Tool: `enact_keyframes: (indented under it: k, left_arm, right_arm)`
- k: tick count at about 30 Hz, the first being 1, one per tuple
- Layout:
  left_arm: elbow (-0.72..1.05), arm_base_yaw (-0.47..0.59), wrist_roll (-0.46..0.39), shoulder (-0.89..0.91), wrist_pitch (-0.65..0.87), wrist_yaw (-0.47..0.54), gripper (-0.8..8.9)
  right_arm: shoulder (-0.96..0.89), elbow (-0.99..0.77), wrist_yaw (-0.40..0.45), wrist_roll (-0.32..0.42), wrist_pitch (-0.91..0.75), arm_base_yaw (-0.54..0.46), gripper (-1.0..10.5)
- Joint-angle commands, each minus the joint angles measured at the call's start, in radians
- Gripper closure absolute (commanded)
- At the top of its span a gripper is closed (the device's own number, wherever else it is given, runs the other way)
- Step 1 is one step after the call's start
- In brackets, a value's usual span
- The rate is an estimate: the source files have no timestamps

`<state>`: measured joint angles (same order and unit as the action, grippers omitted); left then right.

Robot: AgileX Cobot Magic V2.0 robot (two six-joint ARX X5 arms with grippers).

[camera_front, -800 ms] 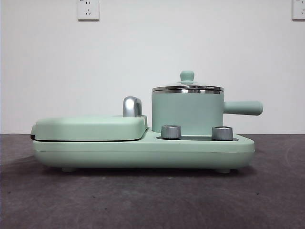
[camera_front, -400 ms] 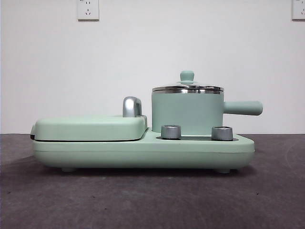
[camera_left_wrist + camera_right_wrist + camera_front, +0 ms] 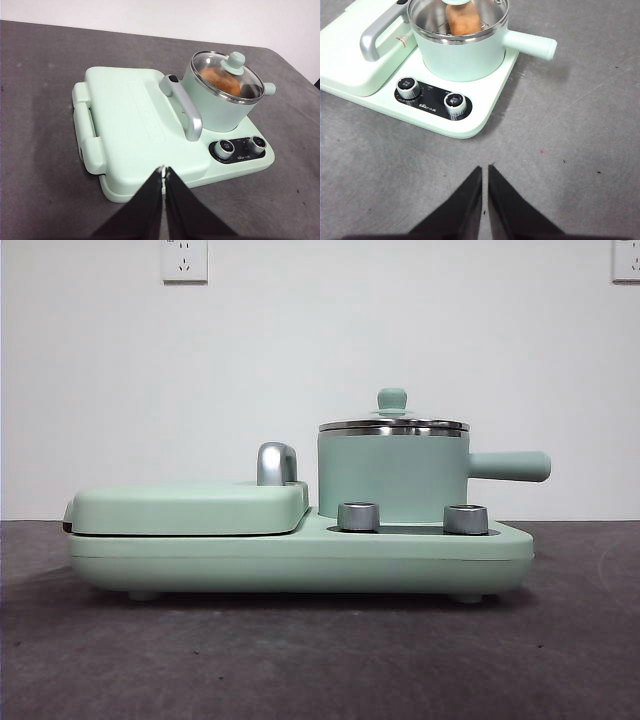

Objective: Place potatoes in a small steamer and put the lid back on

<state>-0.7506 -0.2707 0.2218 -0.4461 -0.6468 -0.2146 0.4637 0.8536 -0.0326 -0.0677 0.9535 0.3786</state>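
Nothing has moved since the earlier frame: the potato (image 3: 220,80) sits inside the small steamer (image 3: 392,478) under the lid (image 3: 227,76). Left hand (image 3: 164,171) and right hand (image 3: 484,170) hover closed, empty. Panel lettering unreadable.

The left gripper (image 3: 164,170) hangs in the air with its jaws closed together. The right gripper (image 3: 484,169) does likewise, holding nothing.
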Motion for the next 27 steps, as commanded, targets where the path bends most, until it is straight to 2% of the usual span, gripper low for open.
enact_keyframes:
  k: [1, 5, 8, 11, 19, 27]
  left_arm:
    - [-0.003, -0.003, -0.039, 0.001, 0.024, 0.007, 8.07]
    - [0.103, 0.02, -0.069, 0.042, 0.143, 0.066, 8.07]
    - [0.278, 0.059, -0.082, 0.124, 0.286, 0.142, 8.07]
    - [0.425, 0.098, -0.082, 0.226, 0.351, 0.198, 8.07]
    - [0.647, 0.206, -0.08, 0.447, 0.357, 0.201, 8.07]
    - [0.738, 0.273, -0.079, 0.443, 0.461, 0.2, 8.07]
  right_arm:
    - [0.005, 0.003, 0.0, -0.003, -0.011, 0.004, 9.3]
    - [0.004, 0.003, 0.0, -0.003, -0.011, 0.004, 9.3]
    - [0.005, 0.003, 0.0, -0.004, -0.011, 0.004, 9.3]
    - [0.005, 0.003, 0.0, -0.004, -0.011, 0.004, 9.3]
    - [0.004, 0.003, 0.0, -0.004, -0.011, 0.004, 9.3]
    - [0.005, 0.003, 0.0, -0.003, -0.01, 0.004, 9.3]
